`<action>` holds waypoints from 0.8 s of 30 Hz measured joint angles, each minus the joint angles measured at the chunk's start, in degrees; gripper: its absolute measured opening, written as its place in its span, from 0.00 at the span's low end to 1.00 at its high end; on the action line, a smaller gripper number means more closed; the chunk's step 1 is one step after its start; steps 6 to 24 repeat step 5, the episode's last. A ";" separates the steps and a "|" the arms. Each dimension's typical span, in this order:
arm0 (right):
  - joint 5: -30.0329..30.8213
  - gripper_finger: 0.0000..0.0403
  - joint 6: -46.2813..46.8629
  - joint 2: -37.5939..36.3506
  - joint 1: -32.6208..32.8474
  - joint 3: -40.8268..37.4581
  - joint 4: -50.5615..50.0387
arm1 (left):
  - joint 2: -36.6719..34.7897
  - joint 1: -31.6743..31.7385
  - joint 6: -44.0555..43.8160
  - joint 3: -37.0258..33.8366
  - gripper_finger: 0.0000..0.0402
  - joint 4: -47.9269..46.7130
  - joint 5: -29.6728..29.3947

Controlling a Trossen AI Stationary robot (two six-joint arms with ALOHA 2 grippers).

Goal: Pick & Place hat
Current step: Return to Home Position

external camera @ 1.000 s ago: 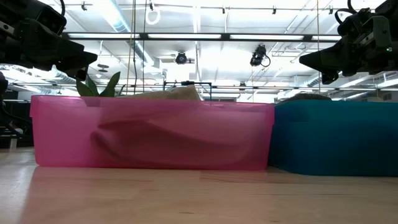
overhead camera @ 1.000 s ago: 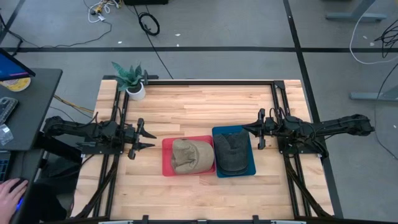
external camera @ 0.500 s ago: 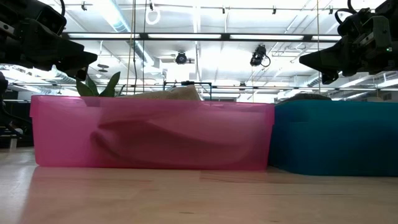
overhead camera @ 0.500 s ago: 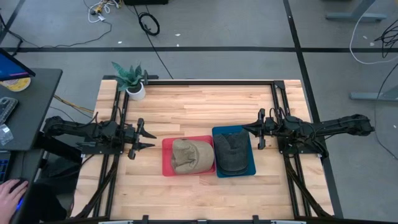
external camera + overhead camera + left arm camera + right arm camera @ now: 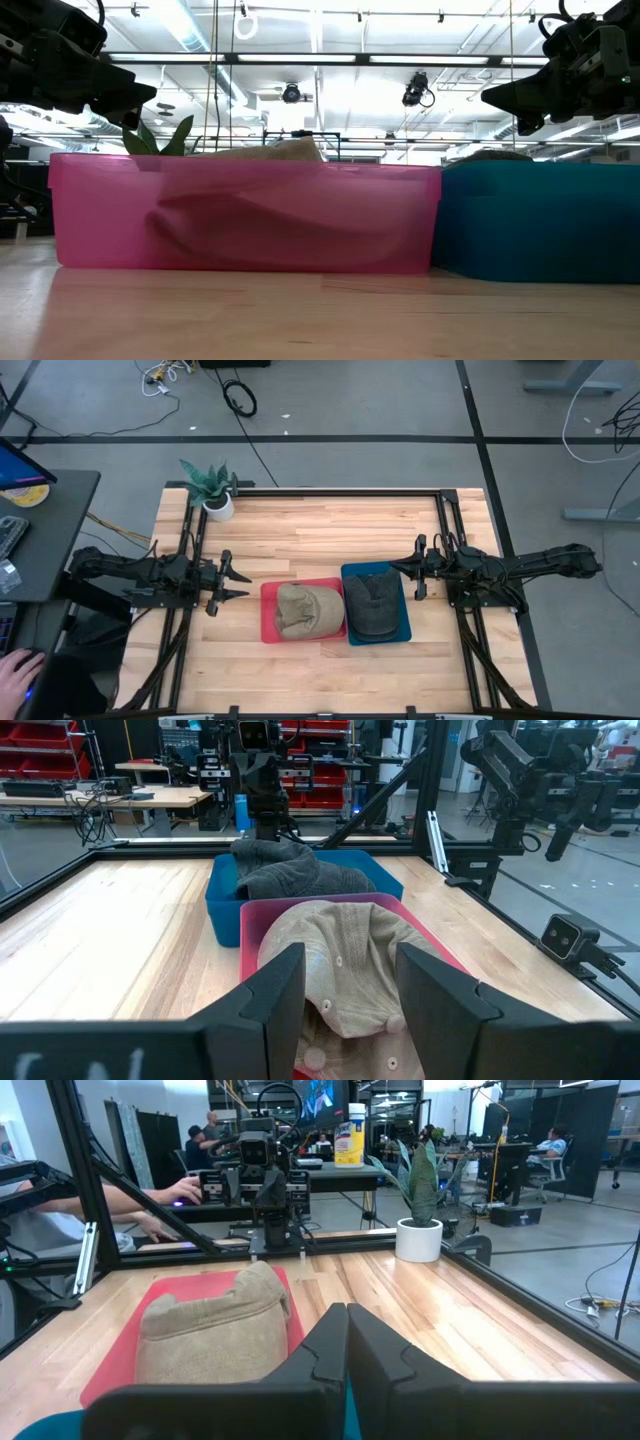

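A tan hat (image 5: 305, 610) lies in a pink bin (image 5: 270, 628) at the table's middle. A dark grey hat (image 5: 373, 604) lies in a blue bin (image 5: 400, 630) right beside it. My left gripper (image 5: 243, 583) hovers open to the left of the pink bin, level, pointing at it. In the left wrist view its fingers (image 5: 275, 995) frame the tan hat (image 5: 345, 970). My right gripper (image 5: 397, 569) hovers shut at the blue bin's far right corner, above it. Neither gripper touches anything.
A potted plant (image 5: 212, 490) stands at the table's far left corner. A black frame (image 5: 340, 491) runs along the far edge and both sides. Bare wood lies beyond and in front of the bins. A person's hand (image 5: 20, 665) rests at a desk to the left.
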 joint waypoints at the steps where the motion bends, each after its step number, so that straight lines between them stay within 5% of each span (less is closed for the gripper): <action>1: -0.01 0.03 -0.01 0.00 0.00 0.00 0.00 | 0.01 0.00 0.00 0.00 0.40 0.00 0.02; 24: -0.02 0.03 -0.01 0.00 0.00 0.00 0.00 | 0.00 0.01 0.01 0.00 0.40 0.02 0.01</action>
